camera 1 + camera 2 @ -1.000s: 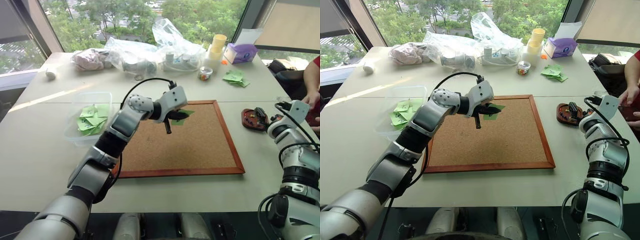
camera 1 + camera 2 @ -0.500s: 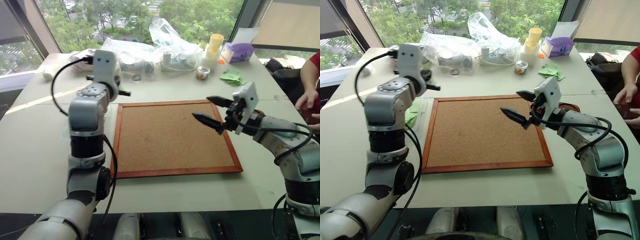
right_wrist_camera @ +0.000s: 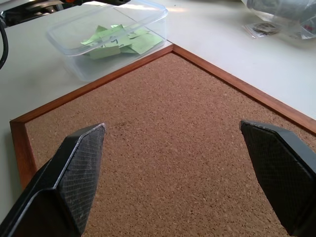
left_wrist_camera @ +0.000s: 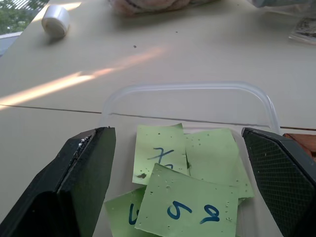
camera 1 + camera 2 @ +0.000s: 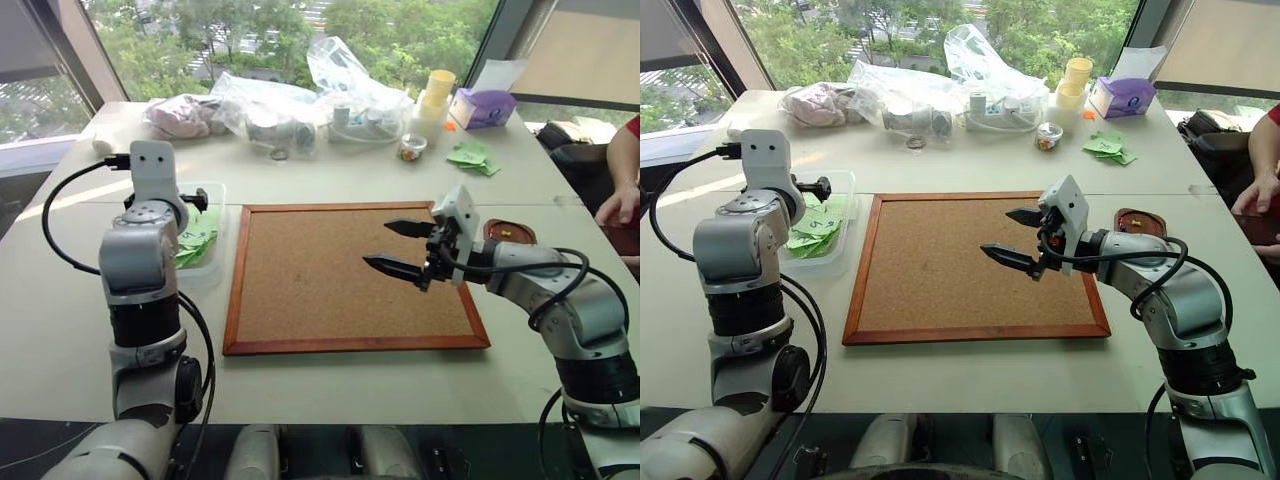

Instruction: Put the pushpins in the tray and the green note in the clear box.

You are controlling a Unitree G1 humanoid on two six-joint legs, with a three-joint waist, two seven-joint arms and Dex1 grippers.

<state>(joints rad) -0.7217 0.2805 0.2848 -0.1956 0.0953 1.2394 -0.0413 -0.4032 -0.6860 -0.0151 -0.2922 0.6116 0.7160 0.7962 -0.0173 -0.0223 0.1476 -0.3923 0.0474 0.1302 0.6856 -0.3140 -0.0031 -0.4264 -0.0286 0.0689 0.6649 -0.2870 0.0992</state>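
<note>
Clear box [image 3: 106,37]: glossy see-through plastic; cork board [image 5: 350,275]: rough cork, smooth wood frame.

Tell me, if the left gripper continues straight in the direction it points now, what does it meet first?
Most likely the green notes lying in the clear box. The left gripper stands open just over them, aimed slightly downward; depth is hard to judge, so it may reach the box's far wall instead.

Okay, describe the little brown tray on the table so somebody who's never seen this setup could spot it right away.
Start at the big cork board in the middle of the table. Just past the board's right edge sits the tray, partly hidden behind the robot's right arm. It is a small dark-brown wooden dish with a raised rim, unlike the flat board beside it.
</note>
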